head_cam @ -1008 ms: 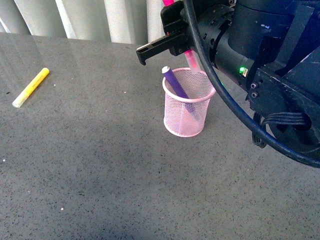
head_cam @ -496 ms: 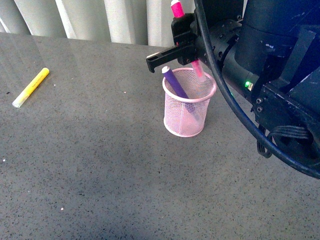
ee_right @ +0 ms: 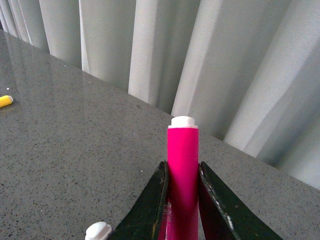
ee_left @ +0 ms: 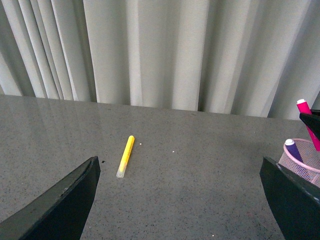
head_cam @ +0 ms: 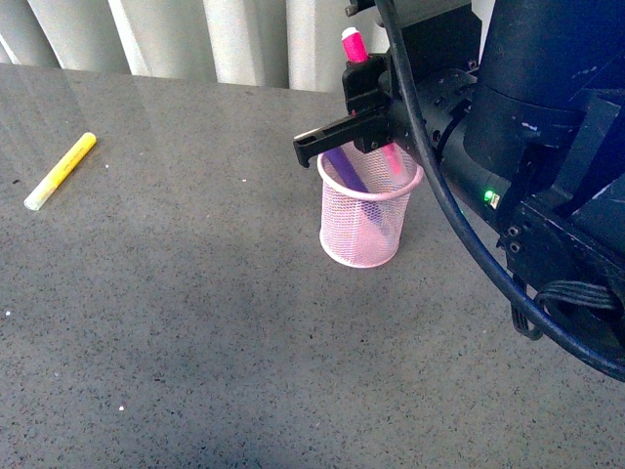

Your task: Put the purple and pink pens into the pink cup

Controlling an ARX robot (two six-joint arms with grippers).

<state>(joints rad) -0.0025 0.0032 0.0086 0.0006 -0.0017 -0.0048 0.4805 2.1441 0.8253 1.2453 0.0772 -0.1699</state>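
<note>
Yellow marker (head_cam: 61, 171): lies flat on the far left of the grey table (head_cam: 195, 342), well apart from everything else; also seen from the left wrist (ee_left: 125, 156).
Left gripper (ee_left: 180, 200): only its two dark fingers (ee_left: 65, 200) show, in the left wrist view, spread wide apart with bare table between them and nothing held.
Purple pen (head_cam: 344, 167): stands tilted inside the cup, its upper end leaning toward the left rim; the mesh shows its body running down to the right. Its pale end shows in the left wrist view (ee_left: 290, 145).
Pink cup (head_cam: 363, 239): upright on the table, right of centre and toward the far side, directly under the right gripper.
Pink pen (head_cam: 353, 44): nearly upright, upper end above the gripper, lower part reaching down past the cup's far right rim into the cup.
Right gripper (ee_right: 182, 200): jaws pressed against both sides of the pink pen, clamping it just above the cup's mouth.
Curtain (ee_left: 150, 50): pale folds along the far edge of the table.
</note>
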